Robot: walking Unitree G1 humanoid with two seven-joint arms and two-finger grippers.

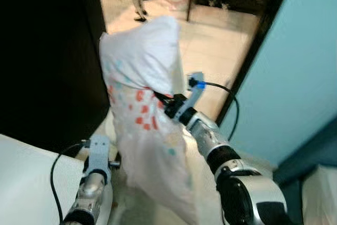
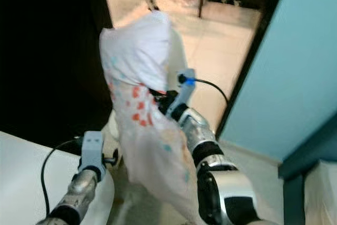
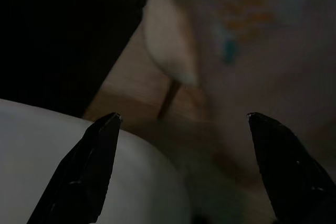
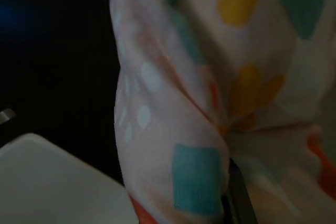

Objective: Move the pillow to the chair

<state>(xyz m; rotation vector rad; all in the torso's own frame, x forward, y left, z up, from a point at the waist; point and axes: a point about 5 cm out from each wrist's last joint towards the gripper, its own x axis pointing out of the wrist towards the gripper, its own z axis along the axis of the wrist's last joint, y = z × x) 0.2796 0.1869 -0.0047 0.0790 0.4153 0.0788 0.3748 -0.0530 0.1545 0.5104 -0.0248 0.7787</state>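
One white fabric pillow with red, teal and yellow patches (image 1: pixel 145 104) hangs upright in the air, in the middle of the scene, w/ its lower end well above the floor. Right gripper (image 1: pixel 167 105) has its jaws closed on the pillow's side, about mid-height; cloth bunches at the grip point in the right wrist view. Left gripper (image 3: pixel 181 124) is low, beside the pillow's lower part, jaws wide apart and holding nothing. Below the left arm is a white rounded surface (image 1: pixel 26 183). Behind the pillow, a doorway opens on a beige tiled floor (image 1: pixel 216 40); a light blue wall (image 1: pixel 295 67) stands at the right. Containers: cannot tell any.
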